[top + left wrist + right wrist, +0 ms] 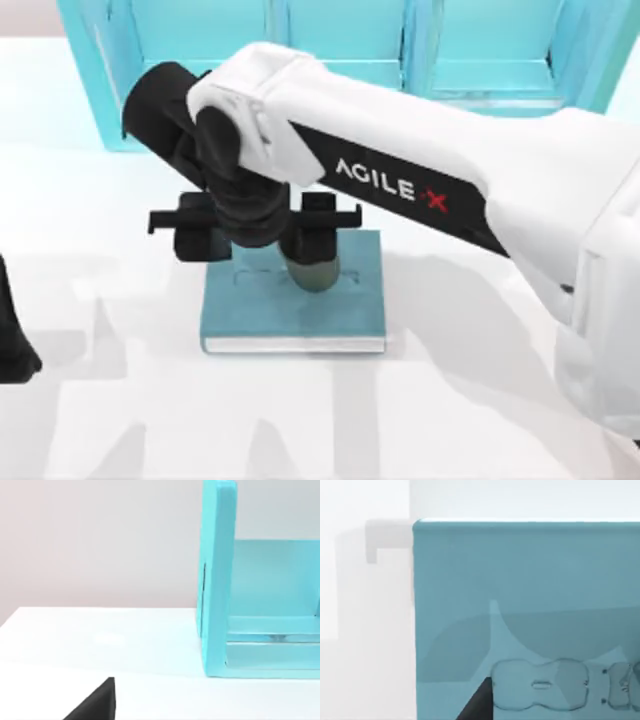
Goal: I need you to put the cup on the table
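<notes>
The dark olive-brown cup stands on the teal book, which lies on the white table. My right arm reaches in from the right, and its gripper hovers over the book's far edge. It is open, with its fingers spread wide. One finger sits just above the cup and hides its top, so the cup is beside that finger rather than midway between the two. A dark fingertip shows over the book cover in the right wrist view.
A turquoise shelf unit runs along the back of the table, and its side wall appears in the left wrist view. My left arm is parked at the table's left edge. White table surface lies in front of the book.
</notes>
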You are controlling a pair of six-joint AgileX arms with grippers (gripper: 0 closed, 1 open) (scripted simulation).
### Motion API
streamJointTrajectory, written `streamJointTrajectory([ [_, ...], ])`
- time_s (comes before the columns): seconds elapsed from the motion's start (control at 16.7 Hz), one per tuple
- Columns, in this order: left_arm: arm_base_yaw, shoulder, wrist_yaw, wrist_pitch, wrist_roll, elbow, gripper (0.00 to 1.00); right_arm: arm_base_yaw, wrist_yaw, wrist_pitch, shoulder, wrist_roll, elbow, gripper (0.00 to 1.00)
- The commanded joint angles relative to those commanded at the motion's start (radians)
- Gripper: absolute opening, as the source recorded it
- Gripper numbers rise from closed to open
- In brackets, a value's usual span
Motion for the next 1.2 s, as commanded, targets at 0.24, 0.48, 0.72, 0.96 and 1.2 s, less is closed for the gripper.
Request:
streamJointTrajectory([
  [0.24, 0.000, 0.000, 0.000, 0.000, 0.000, 0.000, 1.00, 0.000, 0.000, 0.000, 0.000, 0.000, 0.000, 0.17],
  [0.48, 0.000, 0.000, 0.000, 0.000, 0.000, 0.000, 1.00, 0.000, 0.000, 0.000, 0.000, 0.000, 0.000, 0.00],
  [0.72, 0.000, 0.000, 0.000, 0.000, 0.000, 0.000, 1.00, 0.000, 0.000, 0.000, 0.000, 0.000, 0.000, 0.00],
  [0.96, 0.000, 0.000, 0.000, 0.000, 0.000, 0.000, 1.00, 0.003, 0.001, -0.003, -0.004, -0.001, 0.002, 0.00],
  [1.2, 0.000, 0.000, 0.000, 0.000, 0.000, 0.000, 1.00, 0.003, 0.003, -0.098, 0.017, 0.002, 0.119, 0.00],
])
